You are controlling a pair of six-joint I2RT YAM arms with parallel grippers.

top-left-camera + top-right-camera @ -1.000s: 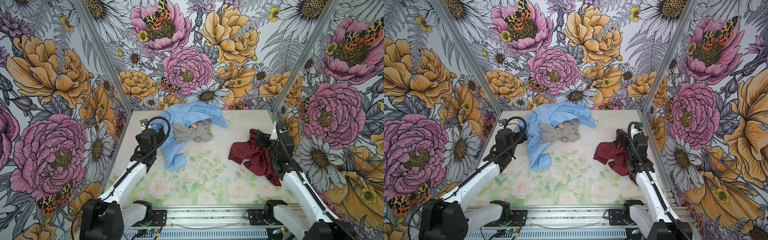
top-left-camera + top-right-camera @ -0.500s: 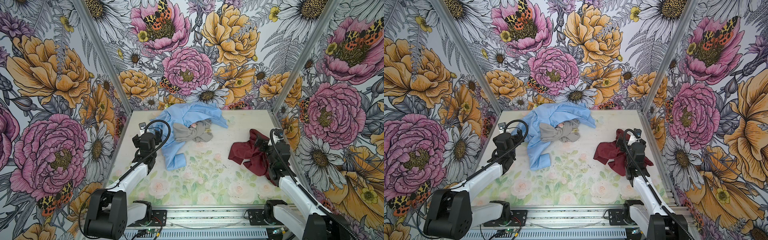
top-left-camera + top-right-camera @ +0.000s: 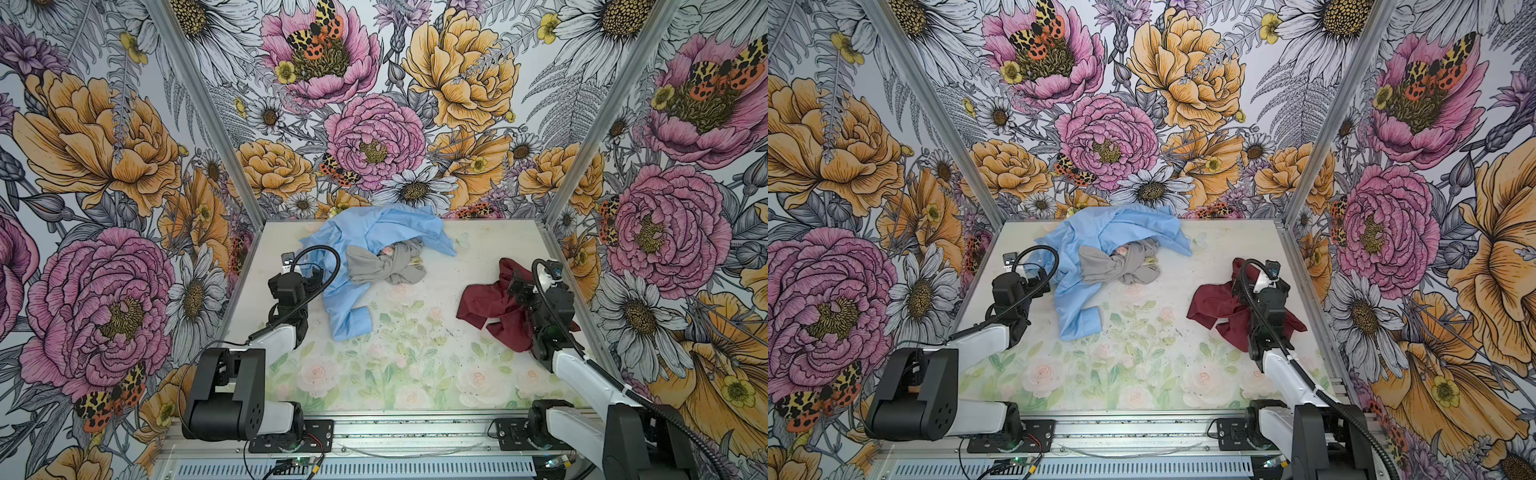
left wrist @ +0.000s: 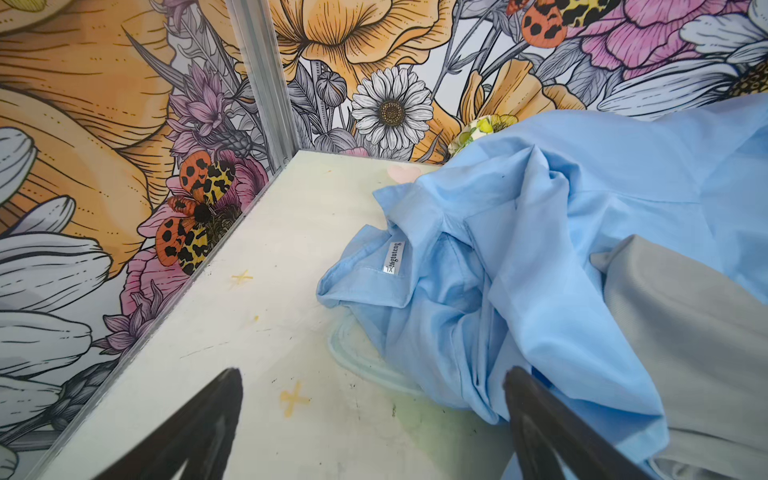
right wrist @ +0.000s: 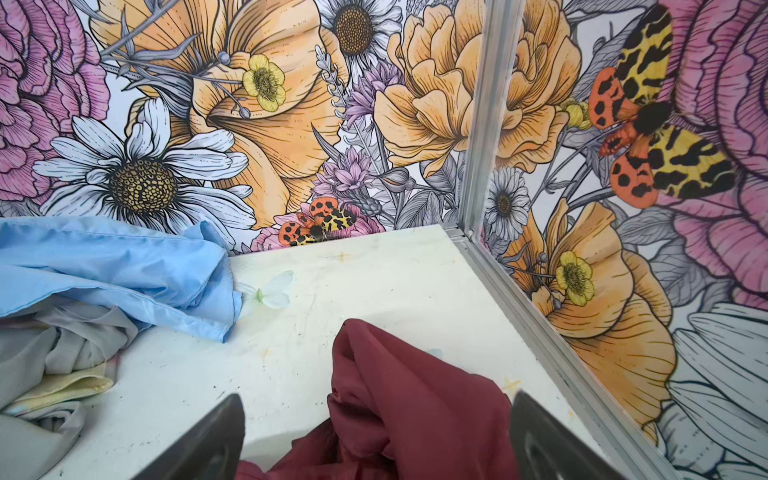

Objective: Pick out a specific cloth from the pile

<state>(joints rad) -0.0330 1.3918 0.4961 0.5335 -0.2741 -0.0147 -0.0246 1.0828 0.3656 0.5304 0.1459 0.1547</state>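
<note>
Item: cloth point(image 5: 415, 415), maroon, slack betw. R gripper point(image 5: 376, 397) jaws, spread, released; well apart from pile point(image 3: 374, 249), so singled out. L gripper point(image 4: 374, 370): spread, empty, beside pile.

We can read one small white tag point(image 4: 393, 258), sewn inside the collar of the light blue shirt point(image 4: 582, 199) in the pile point(image 3: 374, 249) toward the far left of the table point(image 4: 270, 332). It says "XL" and, beside that, a word whose first letter is unclear, ending "ingtuteng". On the bare table between the shirt and the left wall we see two faint yellow crosses point(image 4: 294, 399).
</note>
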